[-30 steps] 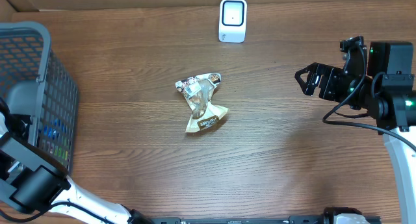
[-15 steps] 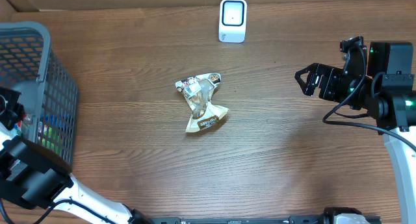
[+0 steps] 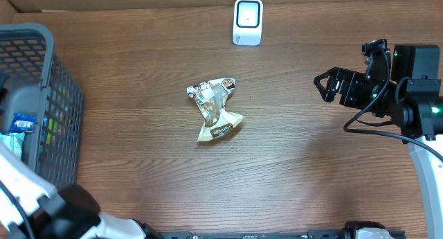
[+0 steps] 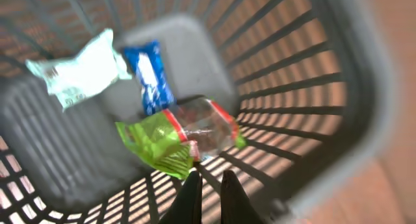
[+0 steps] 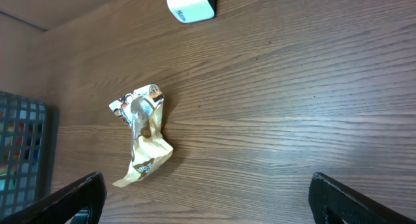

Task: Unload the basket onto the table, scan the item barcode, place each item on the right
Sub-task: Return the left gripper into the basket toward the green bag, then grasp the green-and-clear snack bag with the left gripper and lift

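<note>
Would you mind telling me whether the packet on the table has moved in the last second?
No; the packet lies exactly where it did, at the same offset from the scanner.

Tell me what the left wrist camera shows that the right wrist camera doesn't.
Left wrist only: a blue packet, a green packet and a pale packet lying in the grey basket. Right wrist only: the crumpled snack packet and the white scanner on the wooden table. Both: the grey basket, just its edge in the right wrist view.
</note>
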